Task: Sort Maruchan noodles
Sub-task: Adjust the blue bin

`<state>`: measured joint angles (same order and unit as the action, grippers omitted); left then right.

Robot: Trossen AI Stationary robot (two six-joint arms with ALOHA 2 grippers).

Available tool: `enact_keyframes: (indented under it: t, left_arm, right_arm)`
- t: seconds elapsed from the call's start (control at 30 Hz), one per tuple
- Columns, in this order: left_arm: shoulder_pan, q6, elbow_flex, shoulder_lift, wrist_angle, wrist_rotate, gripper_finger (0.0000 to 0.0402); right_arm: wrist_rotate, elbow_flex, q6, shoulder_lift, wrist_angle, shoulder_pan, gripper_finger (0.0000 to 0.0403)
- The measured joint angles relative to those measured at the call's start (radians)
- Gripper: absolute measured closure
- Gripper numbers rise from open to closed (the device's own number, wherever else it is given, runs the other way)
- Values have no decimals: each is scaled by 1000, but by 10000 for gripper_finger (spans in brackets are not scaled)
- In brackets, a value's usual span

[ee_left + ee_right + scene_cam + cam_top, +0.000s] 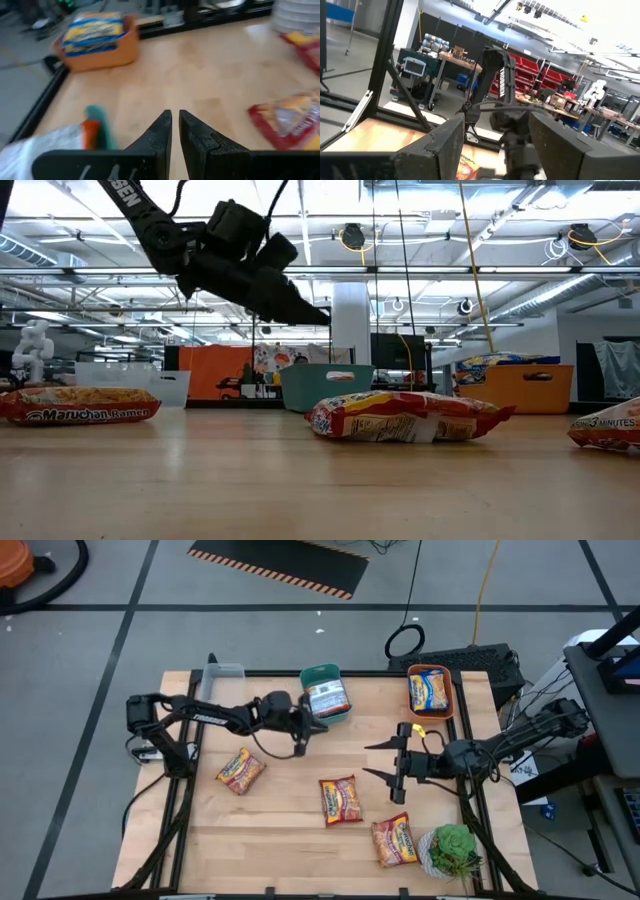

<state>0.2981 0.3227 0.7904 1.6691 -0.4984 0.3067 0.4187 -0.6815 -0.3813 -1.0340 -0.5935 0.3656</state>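
Overhead, the left tool (pixel 318 727) hovers closed and empty just beside the teal bin (pixel 325 673), which holds one packet (pixel 325 698). The right tool (pixel 383 760) waits open and empty, further from the bin. Three packets (pixel 340 800) lie loose on the bench (pixel 290 840); another fills the orange bin (pixel 430 690).

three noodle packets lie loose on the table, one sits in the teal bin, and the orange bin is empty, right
Not quite. The orange bin is not empty: the high view shows a yellow-blue packet in it. The rest holds: three loose packets lie on the table, and the teal bin holds one packet.
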Motion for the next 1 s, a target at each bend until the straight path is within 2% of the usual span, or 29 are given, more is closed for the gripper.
enact_keyframes:
  t: [0.17,0.33,0.4,0.53,0.6,1.0]
  left_arm:
    - [-21,79,0,76,24,34,360]
    - [-12,102,-1,161,6,-9,360]
    - [-5,101,-2,174,-7,-43,360]
    - [24,63,-1,176,10,-195,360]
    - [57,27,-1,158,43,-235,360]
    - [177,23,-2,-43,321,-215,360]
  right_arm:
    - [-1,0,0,0,-56,1,188]
    - [-1,0,-6,0,-103,1,188]
    - [-1,0,-10,0,-102,1,188]
    - [-1,0,-24,0,-100,1,188]
    - [-1,0,-24,0,-97,1,188]
    - [0,0,5,0,10,1,188]
